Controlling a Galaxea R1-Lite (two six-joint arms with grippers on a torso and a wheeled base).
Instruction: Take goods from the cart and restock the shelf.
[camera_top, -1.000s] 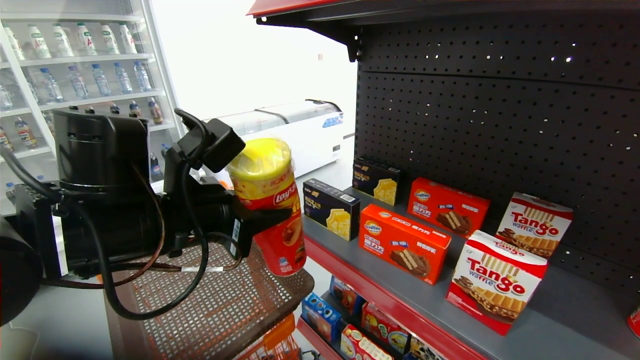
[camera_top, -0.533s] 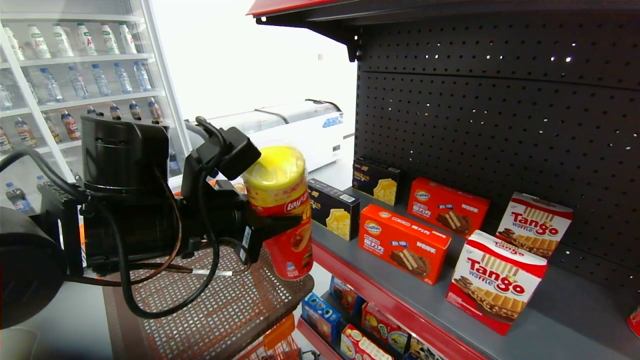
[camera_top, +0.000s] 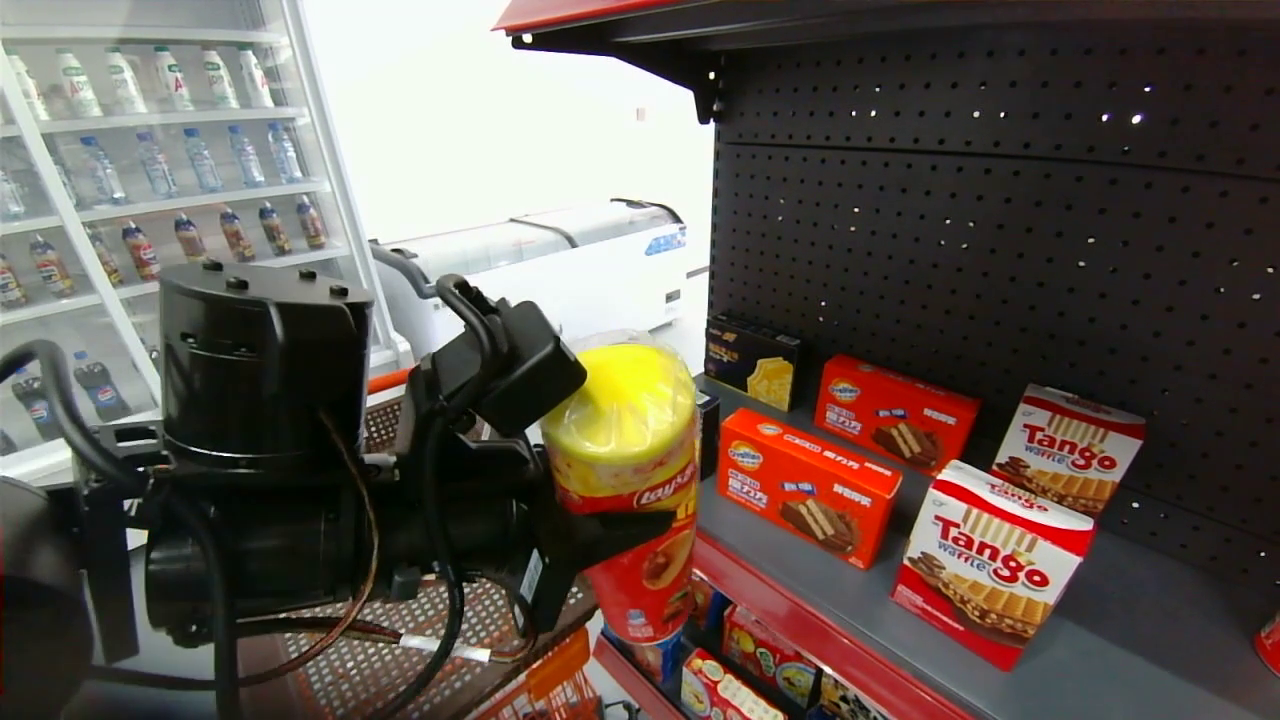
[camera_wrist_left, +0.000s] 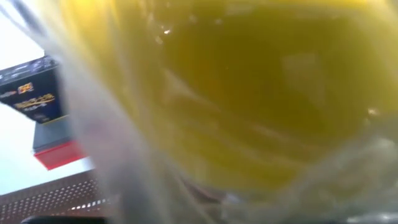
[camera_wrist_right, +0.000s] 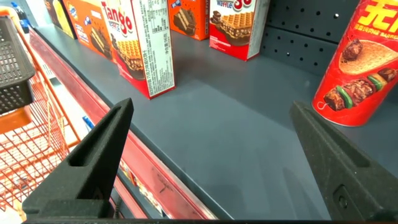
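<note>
Left gripper (camera_top: 605, 520) jaws clench chips can (camera_top: 628, 440) near shelf (camera_top: 1100, 640) front edge; right gripper (camera_wrist_right: 211, 106) jaws released over bare shelf patch.

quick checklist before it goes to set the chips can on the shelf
1. Grip: left pincer shut on the chips can at mid-height: ok.
2. Can's pose: lid up, close to upright: ok.
3. Can over the shelf: it hangs out in front of the red edge, beside the cart: not ok.
4. Free spot: bare grey board between the wafer box and the red can: ok.
5. Path: right pincer open above that bare spot; whether it blocks the way in: cannot tell.
</note>
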